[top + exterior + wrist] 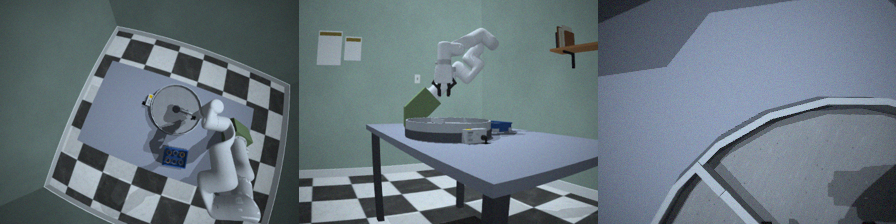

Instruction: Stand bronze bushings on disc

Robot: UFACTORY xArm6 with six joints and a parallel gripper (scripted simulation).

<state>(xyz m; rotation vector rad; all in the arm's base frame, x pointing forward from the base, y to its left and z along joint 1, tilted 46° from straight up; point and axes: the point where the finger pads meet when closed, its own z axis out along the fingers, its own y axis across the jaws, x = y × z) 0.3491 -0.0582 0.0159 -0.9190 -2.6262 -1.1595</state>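
The blue crate [175, 157] stands on the table near its front edge and holds several ring-shaped bushings; most look bronze, and I cannot tell the steel ones apart at this size. It also shows in the exterior view [501, 124], behind the turntable. The round turntable [175, 109] has a grey disc with a dark hub [175, 109] at its middle and a raised rim; no bushing shows on it. My gripper [193, 118] [443, 92] hangs well above the disc's right part, partly open and empty. The wrist view shows the rim [763, 120] and a spoke [718, 187].
A small white control box [148, 99] sits against the turntable's left rim [473, 135]. A green box [242, 131] is by the arm's base, on the table's right side. The arm's white links stand over the table's right front corner.
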